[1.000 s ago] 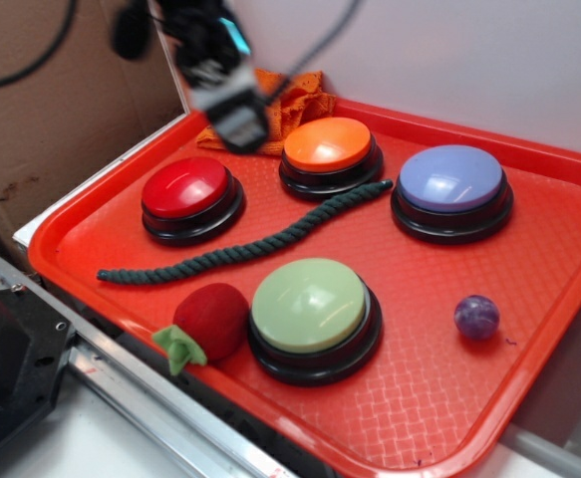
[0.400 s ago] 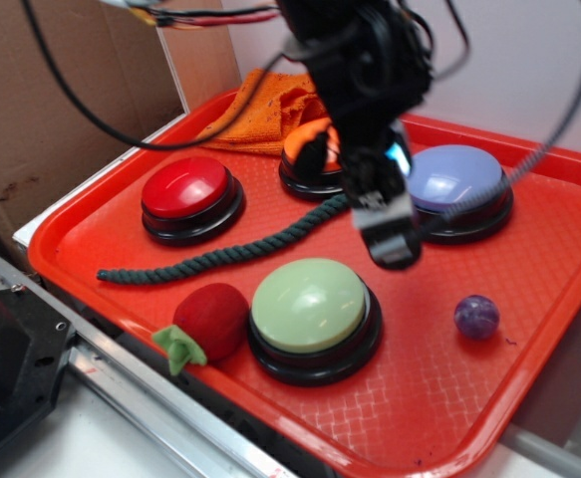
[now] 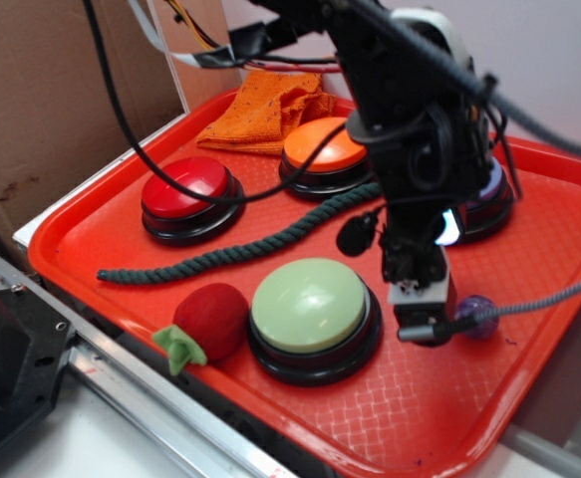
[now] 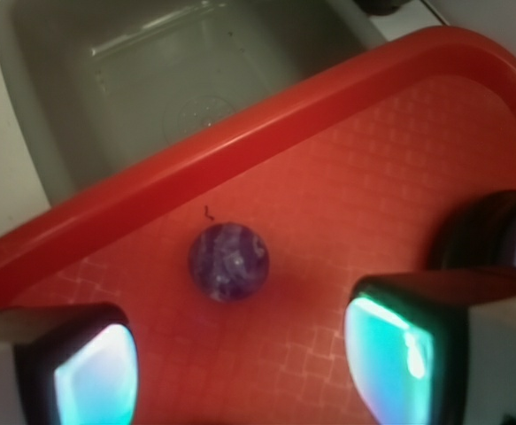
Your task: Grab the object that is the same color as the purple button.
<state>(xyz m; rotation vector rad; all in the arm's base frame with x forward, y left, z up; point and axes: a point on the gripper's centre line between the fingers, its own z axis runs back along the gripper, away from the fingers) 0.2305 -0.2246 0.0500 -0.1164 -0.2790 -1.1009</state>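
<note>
My gripper [image 3: 425,324] is hanging low over the red tray [image 3: 91,214], its fingers [image 4: 94,376] standing apart with nothing between them. In the wrist view the purple ball [image 4: 228,261] is sitting on the tray floor just ahead of the open gap, touching neither pad, with the tray's raised rim curving past behind it and a grey bin [image 4: 151,80] lying beyond that rim. From the exterior view the same ball is peeking out just behind the gripper, near the tray's right edge. I am seeing the purple button [image 3: 491,189] mostly hidden behind the arm, only a sliver of its dome showing. The pale green button [image 3: 310,304] is sitting just left of the gripper, with the red plush fruit [image 3: 210,319] resting against its far side. A dark green rope [image 3: 240,249] is snaking across the tray between that button and the red button [image 3: 185,189] and orange button [image 3: 320,147]. An orange cloth [image 3: 260,112] is lying crumpled at the back corner.
</note>
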